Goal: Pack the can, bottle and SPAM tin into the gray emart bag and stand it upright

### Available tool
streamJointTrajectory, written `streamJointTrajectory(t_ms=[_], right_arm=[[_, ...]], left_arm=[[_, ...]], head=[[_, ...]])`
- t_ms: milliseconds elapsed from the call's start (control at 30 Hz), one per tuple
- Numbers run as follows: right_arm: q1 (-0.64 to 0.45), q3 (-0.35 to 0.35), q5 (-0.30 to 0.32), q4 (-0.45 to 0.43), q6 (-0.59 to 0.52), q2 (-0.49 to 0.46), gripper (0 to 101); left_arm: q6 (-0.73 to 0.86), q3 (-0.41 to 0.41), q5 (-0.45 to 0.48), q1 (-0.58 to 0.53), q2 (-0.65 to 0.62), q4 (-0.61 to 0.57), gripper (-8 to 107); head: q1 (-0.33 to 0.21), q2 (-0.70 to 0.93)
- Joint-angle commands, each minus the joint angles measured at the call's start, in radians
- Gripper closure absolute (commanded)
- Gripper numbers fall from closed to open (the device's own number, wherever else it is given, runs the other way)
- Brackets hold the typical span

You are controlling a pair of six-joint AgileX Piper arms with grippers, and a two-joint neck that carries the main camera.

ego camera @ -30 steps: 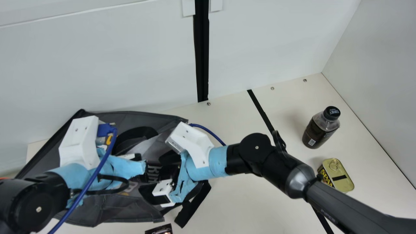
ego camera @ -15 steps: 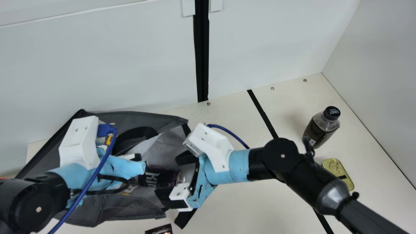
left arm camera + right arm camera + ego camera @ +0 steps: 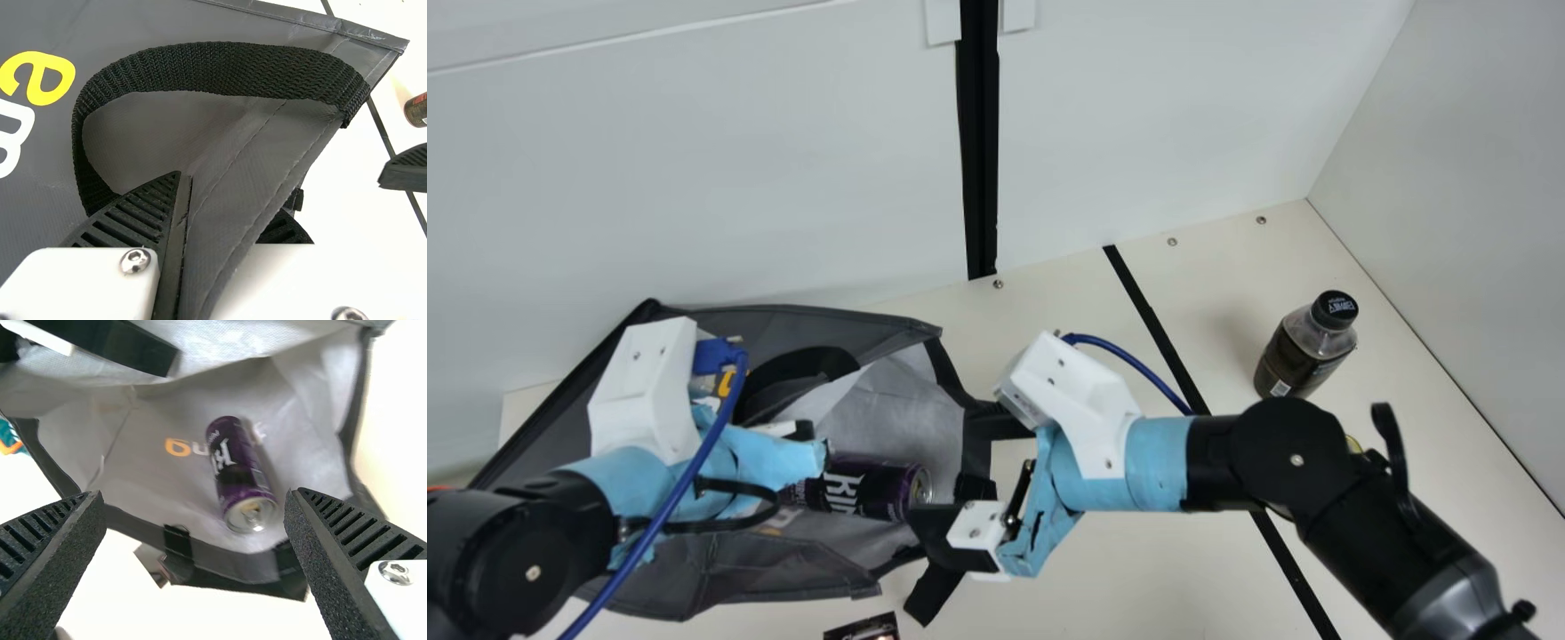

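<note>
Purple can [image 3: 863, 486] inside gray emart bag [image 3: 827, 323], pinched by left gripper [image 3: 228, 197]; right gripper [image 3: 195, 495] open near its mouth; bottle [image 3: 1303, 351], SPAM tin [image 3: 1353, 444] right of it need packing, then uprighting

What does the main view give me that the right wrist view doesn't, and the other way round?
Main view only: the bottle standing on the table, and a sliver of what is probably the SPAM tin behind the right arm.

Right wrist view only: the can's full length, and the ribbing on the right gripper's open jaws.

Both: the can lying inside the gray bag, the orange print on its lining, and the right gripper.
</note>
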Motion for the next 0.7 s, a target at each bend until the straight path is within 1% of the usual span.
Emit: streamJointTrajectory(t_ms=[0,300,667], right_arm=[[-0.019,0.0,0.008,-0.016,0.009,-0.017,6],[-0.142,-0.013,0.085,-0.098,0.028,-0.089,6],[-0.32,-0.054,0.204,-0.199,0.003,-0.151,6]], left_arm=[[0.0,0.0,0.0,0.0,0.0,0.0,107],[0.0,0.0,0.0,0.0,0.0,0.0,107],[0.0,0.0,0.0,0.0,0.0,0.0,107]], head=[[-0.024,-0.001],[-0.024,-0.001],[-0.024,-0.001]])
